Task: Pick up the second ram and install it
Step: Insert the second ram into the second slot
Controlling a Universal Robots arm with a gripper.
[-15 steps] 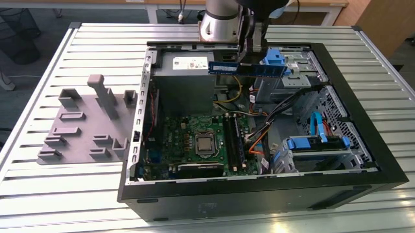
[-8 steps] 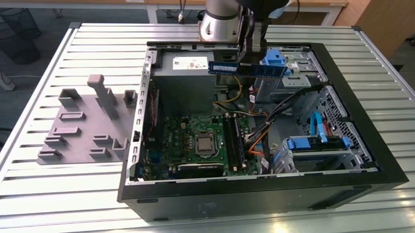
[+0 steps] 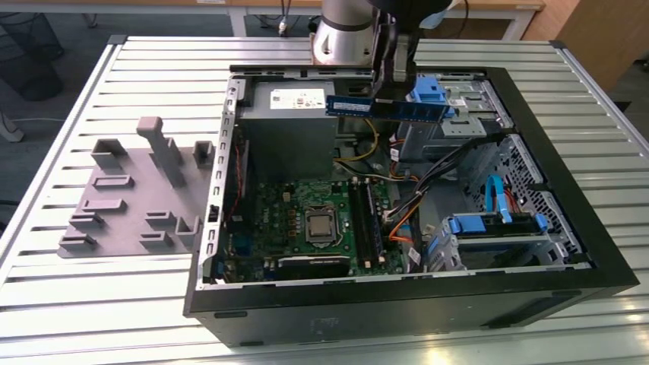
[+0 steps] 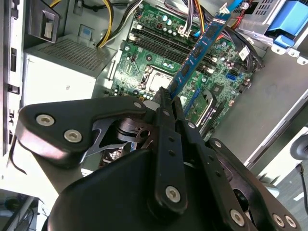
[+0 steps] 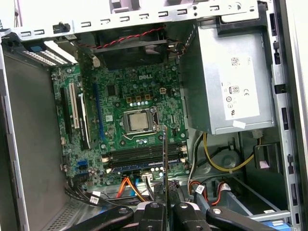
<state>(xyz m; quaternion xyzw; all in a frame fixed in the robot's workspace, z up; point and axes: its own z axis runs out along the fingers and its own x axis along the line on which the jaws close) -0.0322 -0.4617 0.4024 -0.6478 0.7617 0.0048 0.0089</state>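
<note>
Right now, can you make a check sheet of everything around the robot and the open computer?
Surface: slatted metal table, carrying the open computer case.
Job's things: the second ram is held in the air above the case; motherboard lies below it.
Clutter: grey fixture blocks beside the case, at the exterior view's left.
Tool: shut on the ram.
Cables: yellow, orange and black wires inside the case.
Surroundings: floor and desk legs beyond the table.
</note>
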